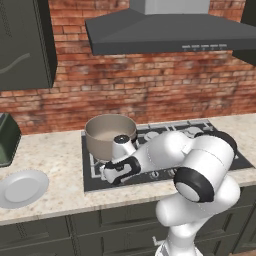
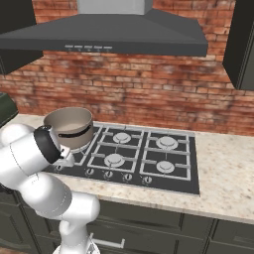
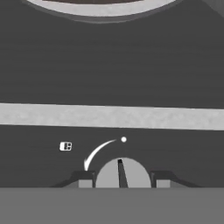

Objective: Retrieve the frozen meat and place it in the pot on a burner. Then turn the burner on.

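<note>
The grey-beige pot point(image 1: 110, 134) point(image 2: 68, 127) stands on the left burner of the black cooktop point(image 2: 168, 183), covering the burner cap. The burner's pale round grate runs along the top of the hand view. The frozen meat is out of sight; I cannot see into the pot's bottom. My gripper point(image 1: 106, 179) point(image 3: 123, 180) is low at the cooktop's front left edge, open, with a fingertip point(image 3: 85, 179) on each side of a round grey knob point(image 3: 121, 171). The knob's dark pointer aims at a white dot point(image 3: 124, 139).
A round white plate point(image 1: 22, 187) lies bare on the counter to the left, beside a dark green appliance point(image 1: 7, 137). Other burners point(image 2: 114, 159) and knobs point(image 2: 127, 176) lie to the right. A range hood point(image 1: 170, 30) hangs above.
</note>
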Available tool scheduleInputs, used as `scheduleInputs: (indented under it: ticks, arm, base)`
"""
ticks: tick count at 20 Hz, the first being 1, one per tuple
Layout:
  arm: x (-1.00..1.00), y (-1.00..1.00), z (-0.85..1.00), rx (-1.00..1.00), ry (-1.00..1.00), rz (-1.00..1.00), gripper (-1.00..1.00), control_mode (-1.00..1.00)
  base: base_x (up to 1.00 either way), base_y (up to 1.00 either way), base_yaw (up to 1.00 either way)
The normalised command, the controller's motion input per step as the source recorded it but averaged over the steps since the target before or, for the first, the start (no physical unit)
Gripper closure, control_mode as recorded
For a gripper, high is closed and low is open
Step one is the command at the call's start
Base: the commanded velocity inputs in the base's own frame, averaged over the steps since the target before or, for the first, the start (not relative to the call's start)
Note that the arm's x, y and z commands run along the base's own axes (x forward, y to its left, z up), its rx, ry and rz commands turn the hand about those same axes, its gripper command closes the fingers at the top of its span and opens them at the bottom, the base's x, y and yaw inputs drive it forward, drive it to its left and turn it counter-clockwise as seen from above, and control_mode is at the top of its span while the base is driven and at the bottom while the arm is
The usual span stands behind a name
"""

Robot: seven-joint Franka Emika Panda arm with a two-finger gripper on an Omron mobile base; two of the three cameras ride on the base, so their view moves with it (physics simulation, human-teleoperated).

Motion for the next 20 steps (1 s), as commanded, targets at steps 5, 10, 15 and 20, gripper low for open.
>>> scheduleInputs:
  ticks: [5,10,15,20]
  arm:
    - [0.00,0.00,-0.08,0.00,0.00,0.20,1.00,-1.00]
    - [0.00,0.00,-0.07,0.00,0.00,0.23,1.00,-1.00]
    - [0.00,0.00,-0.11,0.00,0.00,0.23,1.00,-1.00]
    - [0.00,0.00,-0.14,0.00,0.00,0.23,1.00,-1.00]
  base:
    - [0.00,0.00,0.00]
    - [0.00,0.00,0.00]
    - [0.00,0.00,0.00]
    - [0.00,0.00,0.00]
